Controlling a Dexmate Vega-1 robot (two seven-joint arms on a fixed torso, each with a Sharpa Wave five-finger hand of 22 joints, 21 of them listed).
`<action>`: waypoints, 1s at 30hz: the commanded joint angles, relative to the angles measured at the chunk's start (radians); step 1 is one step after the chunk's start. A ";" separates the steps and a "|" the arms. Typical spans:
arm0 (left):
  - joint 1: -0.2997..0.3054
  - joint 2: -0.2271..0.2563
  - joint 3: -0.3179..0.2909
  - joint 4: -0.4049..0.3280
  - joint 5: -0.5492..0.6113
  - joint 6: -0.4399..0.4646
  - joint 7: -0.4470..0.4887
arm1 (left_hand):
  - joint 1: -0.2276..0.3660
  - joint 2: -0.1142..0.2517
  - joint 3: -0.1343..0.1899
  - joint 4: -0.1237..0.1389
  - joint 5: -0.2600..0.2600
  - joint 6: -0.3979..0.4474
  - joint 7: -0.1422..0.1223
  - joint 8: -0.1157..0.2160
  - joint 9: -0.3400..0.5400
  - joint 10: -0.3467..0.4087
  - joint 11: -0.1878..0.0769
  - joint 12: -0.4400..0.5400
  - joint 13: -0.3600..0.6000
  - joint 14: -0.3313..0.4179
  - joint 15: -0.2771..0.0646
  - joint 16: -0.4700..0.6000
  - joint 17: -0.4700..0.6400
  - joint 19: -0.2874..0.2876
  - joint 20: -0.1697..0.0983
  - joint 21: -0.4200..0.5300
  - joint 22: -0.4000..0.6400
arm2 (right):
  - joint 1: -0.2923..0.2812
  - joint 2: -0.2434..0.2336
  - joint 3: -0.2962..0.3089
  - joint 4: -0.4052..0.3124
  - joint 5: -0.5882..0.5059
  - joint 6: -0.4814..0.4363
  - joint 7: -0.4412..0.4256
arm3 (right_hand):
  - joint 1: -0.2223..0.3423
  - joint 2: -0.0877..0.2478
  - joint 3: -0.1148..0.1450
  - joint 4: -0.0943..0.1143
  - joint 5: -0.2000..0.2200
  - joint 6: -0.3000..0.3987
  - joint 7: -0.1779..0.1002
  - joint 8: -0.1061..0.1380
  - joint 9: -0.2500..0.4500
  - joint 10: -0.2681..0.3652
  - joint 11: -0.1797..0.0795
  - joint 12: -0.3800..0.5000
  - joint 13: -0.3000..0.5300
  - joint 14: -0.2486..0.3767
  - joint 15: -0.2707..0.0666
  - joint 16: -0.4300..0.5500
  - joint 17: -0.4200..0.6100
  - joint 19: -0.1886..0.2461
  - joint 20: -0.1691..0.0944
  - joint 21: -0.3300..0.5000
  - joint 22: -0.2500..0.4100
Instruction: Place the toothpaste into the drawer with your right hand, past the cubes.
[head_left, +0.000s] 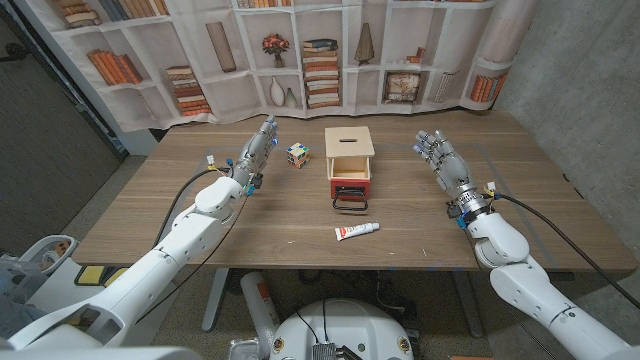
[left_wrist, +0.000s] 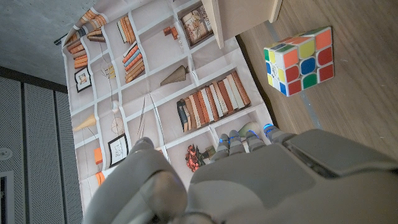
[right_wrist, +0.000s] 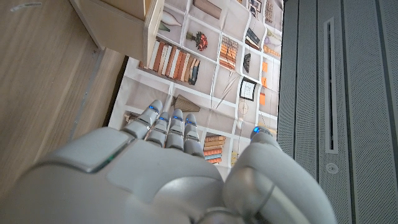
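Both hands are held open and empty above the worktop (head_left: 150, 215): right hand (head_left: 441, 159) at the right, left hand (head_left: 258, 148) near the cube (head_left: 298, 154). The toothpaste (head_left: 356, 231), a white tube with red markings, is laid crosswise before the drawer (head_left: 350, 186), cap rightward.

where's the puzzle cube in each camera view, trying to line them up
Head view: the puzzle cube sits on the table between the left hand and the wooden drawer box.
Left wrist view: the cube lies beyond the left hand.
Right wrist view: not in it.
Shared landmark: the drawer box.
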 joint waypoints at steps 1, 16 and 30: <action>-0.005 -0.001 0.005 -0.005 0.001 0.009 0.001 | 0.007 0.008 -0.003 0.002 0.007 0.003 0.001 -0.001 0.002 0.001 0.000 0.001 0.002 -0.004 -0.002 0.001 0.003 -0.035 -0.017 0.003 0.005 | -0.024 -0.015 -0.004 -0.028 -0.025 0.015 -0.004 | 0.010 -0.001 0.002 -0.004 0.005 0.009 0.001 0.001 0.005 0.009 0.003 0.005 0.005 0.010 0.000 0.002 0.005 0.010 -0.004 -0.002 0.003; -0.012 0.000 0.014 -0.019 0.012 0.027 0.010 | 0.009 0.010 -0.006 0.002 0.007 0.003 0.001 -0.003 0.002 0.001 0.001 -0.001 0.002 -0.004 -0.001 0.000 0.003 -0.034 -0.018 0.002 0.005 | -0.058 -0.035 0.011 -0.057 -0.042 0.031 -0.017 | 0.013 0.000 0.002 -0.007 0.005 0.009 -0.003 -0.001 0.005 0.015 0.002 0.005 0.005 0.015 -0.003 0.001 0.005 0.017 -0.004 -0.006 0.003; 0.007 0.004 0.006 -0.031 0.007 0.015 0.015 | 0.010 0.012 -0.009 0.001 0.007 0.004 0.003 -0.004 0.002 0.002 0.000 -0.002 0.002 -0.004 -0.001 -0.001 0.003 -0.031 -0.018 0.003 0.006 | -0.091 -0.056 0.017 -0.092 -0.078 0.042 -0.026 | 0.019 0.003 0.003 -0.012 0.005 0.013 -0.006 -0.001 0.005 0.021 -0.005 0.005 0.005 0.022 -0.006 0.002 0.005 0.023 -0.004 -0.011 0.003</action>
